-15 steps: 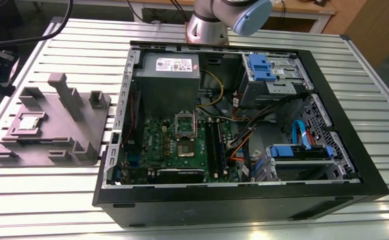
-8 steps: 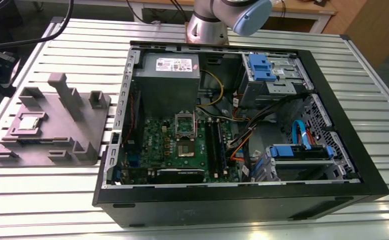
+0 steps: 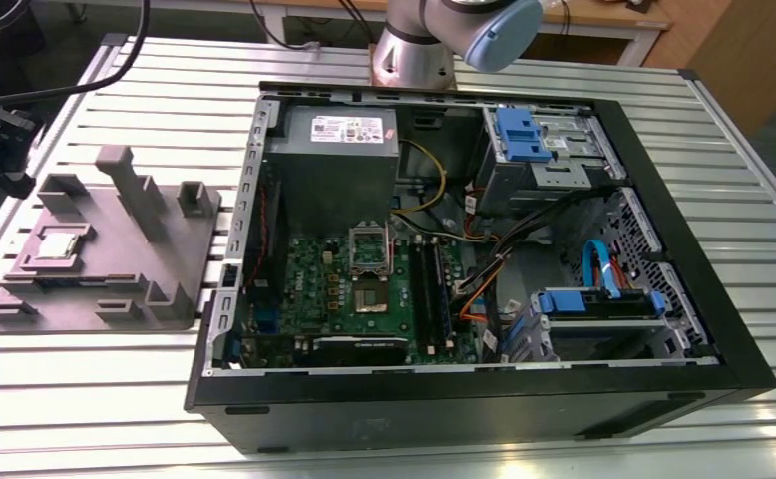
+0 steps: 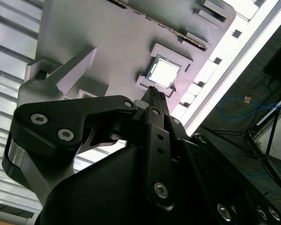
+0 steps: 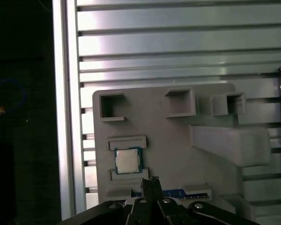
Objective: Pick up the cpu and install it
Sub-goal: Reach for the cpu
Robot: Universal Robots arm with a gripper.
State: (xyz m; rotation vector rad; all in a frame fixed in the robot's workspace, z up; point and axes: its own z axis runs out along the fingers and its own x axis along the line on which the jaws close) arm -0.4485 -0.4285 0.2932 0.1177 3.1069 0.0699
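The cpu (image 5: 128, 160) is a small silver square lying flat in a recess of the grey tray (image 5: 168, 140). In the exterior view the cpu (image 3: 58, 244) sits near the tray's (image 3: 109, 289) left side, outside the computer case. My gripper (image 5: 151, 181) hovers above the tray with its dark fingers shut together and nothing between them, the tips a short way from the cpu and not touching it. The second wrist view shows the same: gripper (image 4: 154, 92) tips just short of the cpu (image 4: 164, 72). The motherboard socket (image 3: 367, 296) lies inside the case.
The open black computer case (image 3: 707, 329) stands on the slatted metal table (image 3: 82, 419), with the green motherboard (image 3: 321, 289), cables and blue drive brackets inside. Raised blocks (image 3: 129, 190) stand on the tray. The table's edge (image 5: 65, 117) runs close beside the tray.
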